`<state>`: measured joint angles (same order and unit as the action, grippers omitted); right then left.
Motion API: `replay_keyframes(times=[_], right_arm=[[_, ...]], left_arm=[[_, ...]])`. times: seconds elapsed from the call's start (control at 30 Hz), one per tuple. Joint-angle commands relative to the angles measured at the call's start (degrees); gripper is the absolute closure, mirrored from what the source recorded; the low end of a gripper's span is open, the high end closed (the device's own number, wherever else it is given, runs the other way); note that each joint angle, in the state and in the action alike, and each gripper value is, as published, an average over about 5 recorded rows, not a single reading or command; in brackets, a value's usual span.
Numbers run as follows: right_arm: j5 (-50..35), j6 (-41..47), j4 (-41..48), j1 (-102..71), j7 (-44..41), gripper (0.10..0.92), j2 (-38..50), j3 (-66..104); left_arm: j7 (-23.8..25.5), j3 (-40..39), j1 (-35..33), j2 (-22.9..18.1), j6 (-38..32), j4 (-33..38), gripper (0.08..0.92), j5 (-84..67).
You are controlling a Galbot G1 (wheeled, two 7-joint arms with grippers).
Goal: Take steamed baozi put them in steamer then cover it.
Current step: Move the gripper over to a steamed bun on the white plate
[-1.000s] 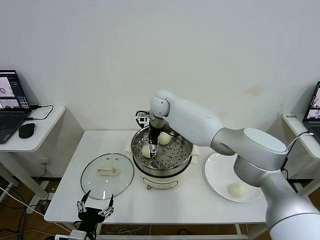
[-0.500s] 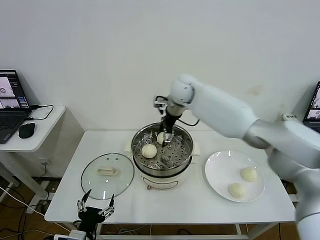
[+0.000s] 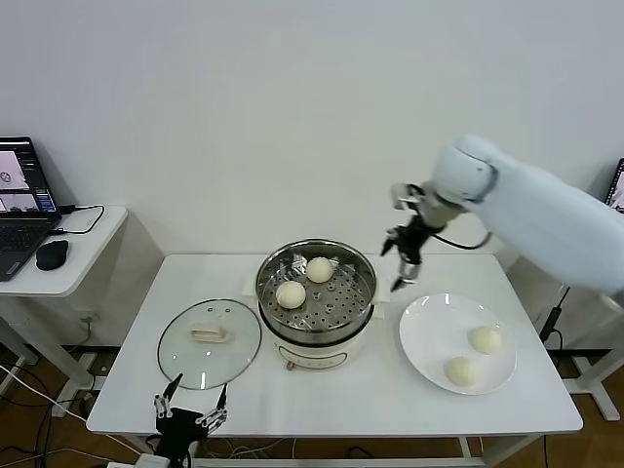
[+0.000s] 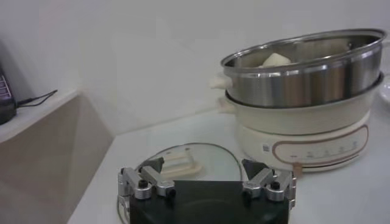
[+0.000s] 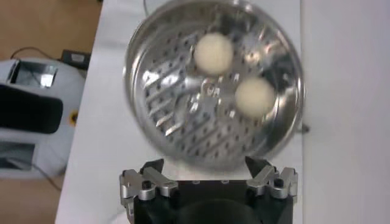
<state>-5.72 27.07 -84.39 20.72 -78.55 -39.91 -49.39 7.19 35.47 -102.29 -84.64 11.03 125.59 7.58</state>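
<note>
The steel steamer [image 3: 316,292] stands mid-table on its cream base, with two baozi [image 3: 291,294] [image 3: 319,269] on its perforated tray; they also show in the right wrist view [image 5: 213,53] [image 5: 254,96]. Two more baozi [image 3: 485,339] [image 3: 460,370] lie on the white plate [image 3: 429,331] at the right. The glass cover [image 3: 209,339] with its cream handle lies flat on the table left of the steamer. My right gripper [image 3: 397,261] is open and empty, in the air between steamer and plate. My left gripper [image 3: 190,408] is open and empty at the table's front edge, near the cover [image 4: 183,164].
A side table [image 3: 68,255] with a laptop [image 3: 21,205] and a mouse [image 3: 51,253] stands at the far left. Another laptop shows at the right edge. The white wall is close behind the table.
My right gripper has let go of a baozi in the steamer, risen out of it and swung right toward the plate. The left arm has barely moved.
</note>
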Motion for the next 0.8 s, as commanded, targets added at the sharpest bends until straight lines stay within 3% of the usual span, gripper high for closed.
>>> replay_keyframes(times=[0.03, 0.8], right_arm=[[3.10, -1.42, -8.82, -3.74, -0.50, 0.203, 13.22, -0.55], [17.46, -3.78, -1.34, -33.44, 2.14, 0.202, 11.42, 17.72]], left_arm=[[0.03, -0.39, -0.33, -0.05, -0.01, 0.23, 0.177, 0.04], [0.47, -0.29, -1.08, 0.28, 0.04, -1.10, 0.177, 0.83]])
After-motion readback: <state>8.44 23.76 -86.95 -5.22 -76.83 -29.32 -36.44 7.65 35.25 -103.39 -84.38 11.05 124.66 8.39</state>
